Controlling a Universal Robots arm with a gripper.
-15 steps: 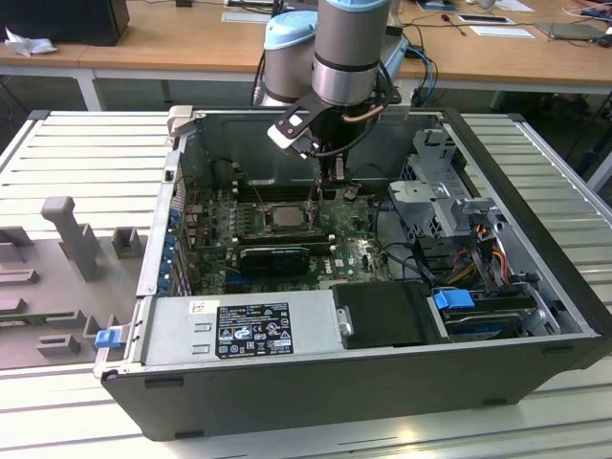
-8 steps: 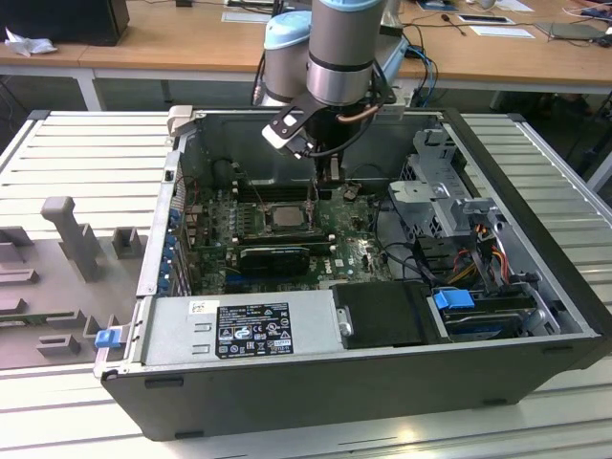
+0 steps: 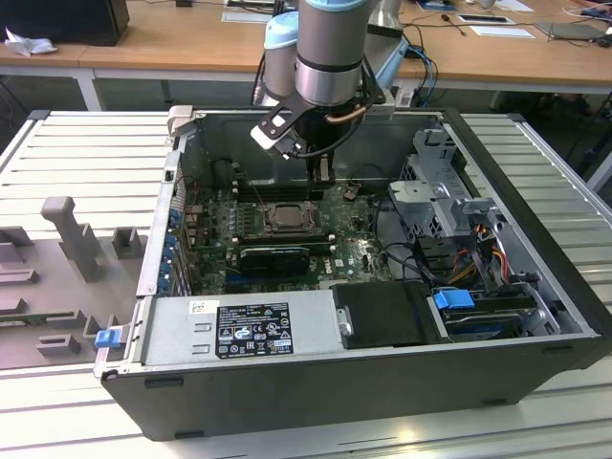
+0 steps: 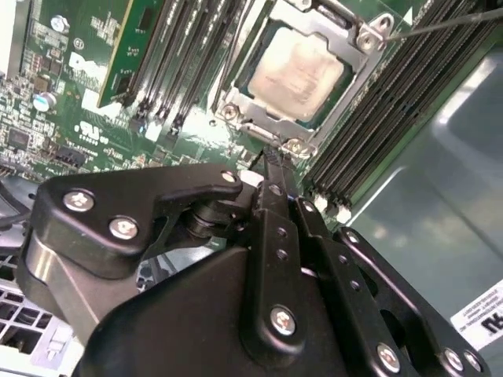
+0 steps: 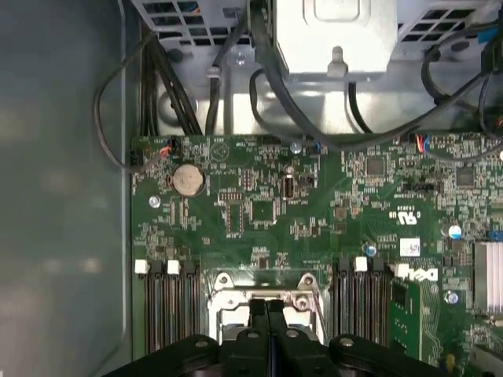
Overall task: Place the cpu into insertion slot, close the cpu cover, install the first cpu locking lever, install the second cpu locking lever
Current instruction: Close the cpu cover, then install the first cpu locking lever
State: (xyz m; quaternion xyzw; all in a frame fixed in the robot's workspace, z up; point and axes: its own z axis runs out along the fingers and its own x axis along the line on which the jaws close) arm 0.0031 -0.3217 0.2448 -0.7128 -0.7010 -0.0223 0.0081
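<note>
Gripper hangs low inside the open computer case, its black fingers drawn narrow against each other with nothing visible between them. In both wrist views the tips hover just above the near edge of the cpu cover; whether they touch the metal I cannot tell. In the exterior view the arm comes down near the case's back wall, with the gripper just behind the insertion slot.

The cpu lies flat in the slot, its pale silver top showing through the square window of the cover. The cover lies down over it, its grey frame running round the chip. A thin metal rod runs out from one corner of the frame and crosses above the long black memory slots on that side. More memory slots flank the socket on the other side.

The green motherboard carries a round coin cell near one edge, and dark cables loop above it towards a grey metal bracket. In the exterior view a black graphics card sits just in front of the socket. The grey power supply lines the case's near wall, and the case rests on a ribbed metal table.
</note>
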